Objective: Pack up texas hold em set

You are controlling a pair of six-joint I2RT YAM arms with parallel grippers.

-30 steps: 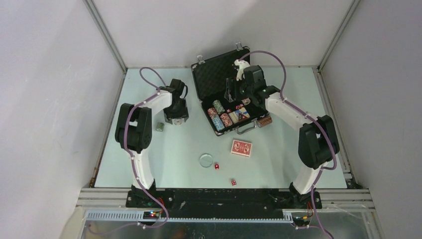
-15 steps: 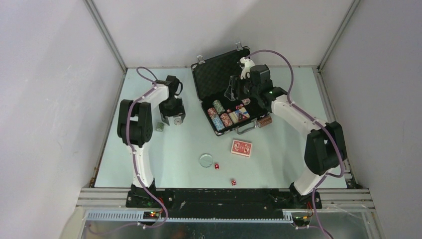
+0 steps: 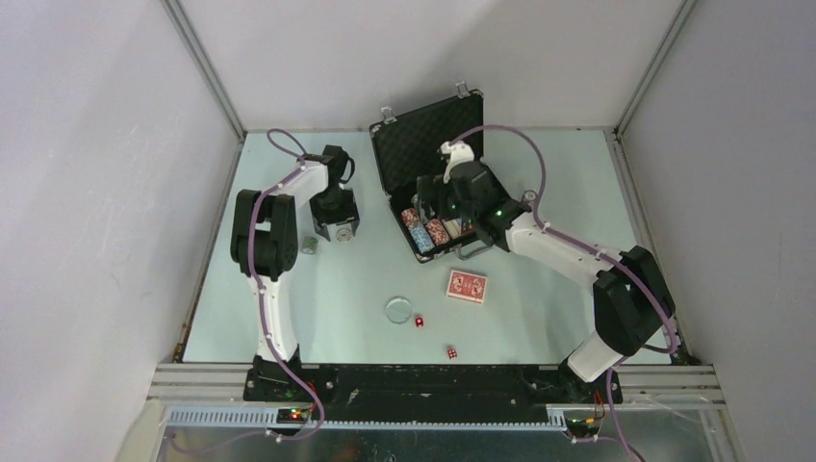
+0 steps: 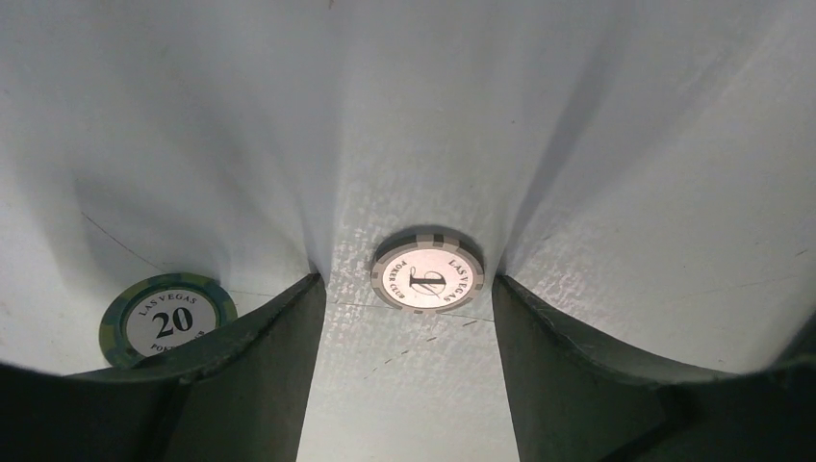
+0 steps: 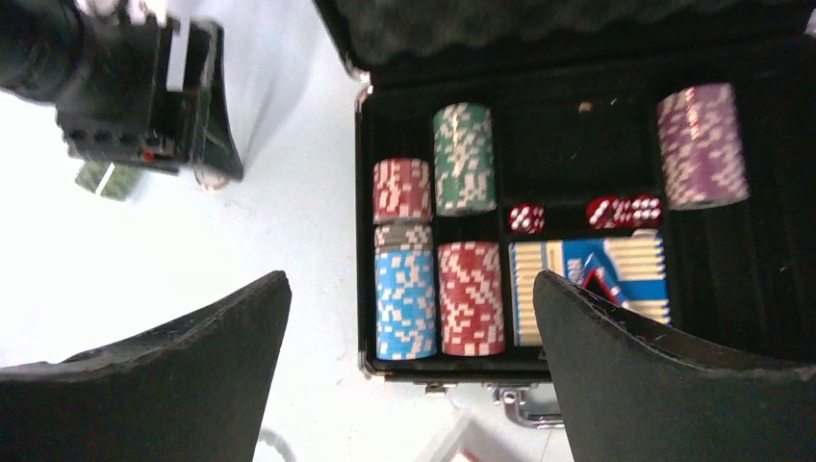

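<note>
left wrist view: left gripper [image 4: 402,289] is spread wide, fingers straddling a single grey chip [image 4: 426,272] that lies flat on the table [image 4: 625,144] and is not pinched. a green "20" chip [image 4: 168,320] lies just outside the left finger.

risk: the grey chip is thin and flat, so closing fingers could ride over it or skid it away. the outer finger could also nudge the green chip.

right gripper [image 5: 409,289] is also spread and holds nothing. it hovers over the open briefcase [image 3: 416,144] – coming down carelessly could knock the chip stacks out of their slots.

the briefcase sits at the far middle of the table with its foam-lined lid up. inside it:
- blue stack [image 5: 405,298]
- red stack [image 5: 471,296]
- green stack [image 5: 463,159]
- purple stack [image 5: 701,144]
- red dice [image 5: 526,218]
- a blue-striped card box [image 5: 589,279]

not packed yet, out on the near table: red-backed cards [image 3: 467,286], a clear disc [image 3: 398,309] and two loose dice [image 3: 420,321].
</note>
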